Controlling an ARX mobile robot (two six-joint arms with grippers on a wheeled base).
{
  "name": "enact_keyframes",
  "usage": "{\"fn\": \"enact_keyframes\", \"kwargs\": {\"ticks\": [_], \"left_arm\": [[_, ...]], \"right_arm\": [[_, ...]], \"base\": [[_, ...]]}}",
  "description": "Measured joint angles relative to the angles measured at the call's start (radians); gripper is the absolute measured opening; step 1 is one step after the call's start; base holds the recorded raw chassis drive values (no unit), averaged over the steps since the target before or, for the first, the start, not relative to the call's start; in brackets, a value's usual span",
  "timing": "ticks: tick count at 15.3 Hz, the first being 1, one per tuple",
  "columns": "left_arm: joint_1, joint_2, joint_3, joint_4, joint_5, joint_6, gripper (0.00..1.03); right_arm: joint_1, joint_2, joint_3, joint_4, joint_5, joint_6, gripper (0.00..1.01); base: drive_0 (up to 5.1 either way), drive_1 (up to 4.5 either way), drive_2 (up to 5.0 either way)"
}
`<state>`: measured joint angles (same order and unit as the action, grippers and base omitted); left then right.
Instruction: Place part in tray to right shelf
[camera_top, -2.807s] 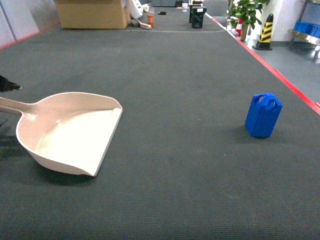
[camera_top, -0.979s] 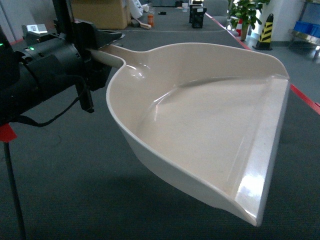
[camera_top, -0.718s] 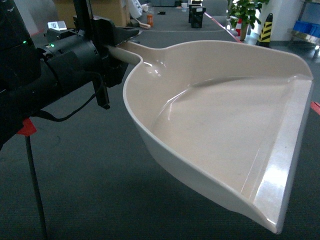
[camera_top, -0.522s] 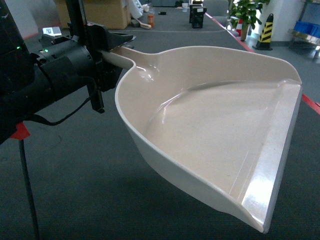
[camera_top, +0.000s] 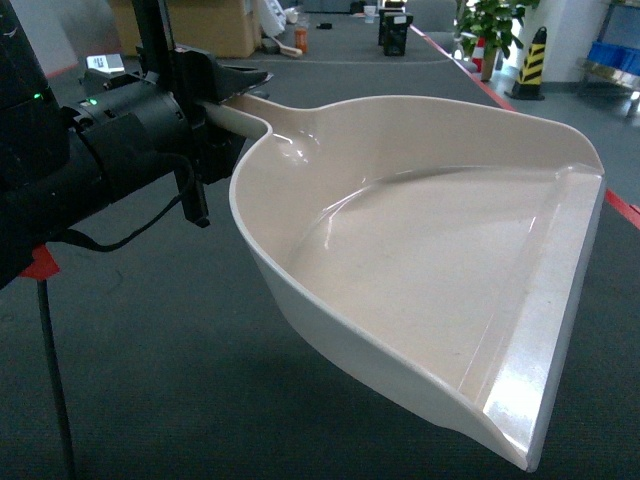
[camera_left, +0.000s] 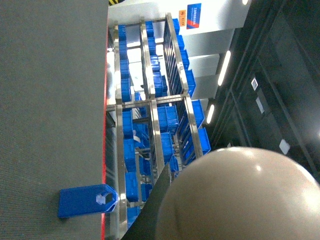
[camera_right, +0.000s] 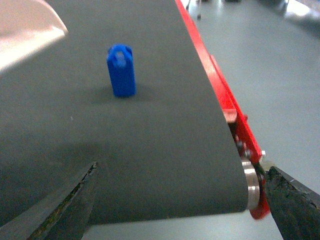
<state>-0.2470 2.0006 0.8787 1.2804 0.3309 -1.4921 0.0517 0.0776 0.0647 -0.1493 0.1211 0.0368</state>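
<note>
The cream-white tray hangs in the air close to the head camera and fills most of that view. My left gripper is shut on its handle at the upper left. The tray's rounded back shows in the left wrist view. The small blue part stands upright on the dark belt, apart from both grippers, and also shows in the left wrist view; the tray hides it in the head view. My right gripper is open and holds nothing, past the belt's near end. The right shelf holds blue crates.
The belt's red edge and end roller lie under my right gripper. A cardboard box, a potted plant and a yellow-black bollard stand far back. A thin rod with red tape is at the left.
The tray lay on the belt at first and is now lifted by its handle in front of the head camera. Over the last second it stayed almost still, sinking very slightly.
</note>
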Motion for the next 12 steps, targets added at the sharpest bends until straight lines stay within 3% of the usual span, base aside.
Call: {"fn": "enact_keyframes", "kwargs": {"ticks": [1, 2, 3, 4, 6, 8, 9, 11, 12], "left_arm": [[0.000, 0.000, 0.000, 0.000, -0.001, 0.000, 0.13], [-0.002, 0.000, 0.000, 0.003, 0.004, 0.000, 0.12], [-0.002, 0.000, 0.000, 0.000, 0.002, 0.000, 0.12], [-0.002, 0.000, 0.000, 0.000, 0.003, 0.000, 0.12], [-0.002, 0.000, 0.000, 0.000, 0.002, 0.000, 0.12], [-0.001, 0.000, 0.000, 0.001, 0.003, 0.000, 0.12], [-0.001, 0.000, 0.000, 0.000, 0.002, 0.000, 0.12], [-0.001, 0.000, 0.000, 0.001, 0.003, 0.000, 0.12], [-0.001, 0.000, 0.000, 0.001, 0.002, 0.000, 0.12]], "right_arm": [[-0.006, 0.153, 0.049, -0.027, 0.055, 0.026, 0.98], [-0.100, 0.272, 0.076, 0.042, -0.003, 0.042, 0.98], [-0.195, 0.369, 0.099, 0.116, -0.088, 0.032, 0.98], [-0.299, 0.508, 0.131, 0.211, -0.190, -0.002, 0.98], [-0.422, 0.776, 0.199, 0.367, -0.379, -0.076, 0.98], [-0.438, 1.025, 0.313, 0.449, -0.517, -0.164, 0.98], [-0.428, 1.144, 0.375, 0.470, -0.556, -0.206, 0.98], [-0.426, 1.176, 0.391, 0.474, -0.573, -0.216, 0.98], [-0.414, 1.251, 0.426, 0.486, -0.592, -0.240, 0.98]], "base": [[0.0, 0.00, 0.0], [0.0, 0.00, 0.0], [0.0, 0.00, 0.0], [0.0, 0.00, 0.0], [0.0, 0.00, 0.0], [0.0, 0.00, 0.0], [0.0, 0.00, 0.0], [0.0, 0.00, 0.0], [0.0, 0.00, 0.0]]}}
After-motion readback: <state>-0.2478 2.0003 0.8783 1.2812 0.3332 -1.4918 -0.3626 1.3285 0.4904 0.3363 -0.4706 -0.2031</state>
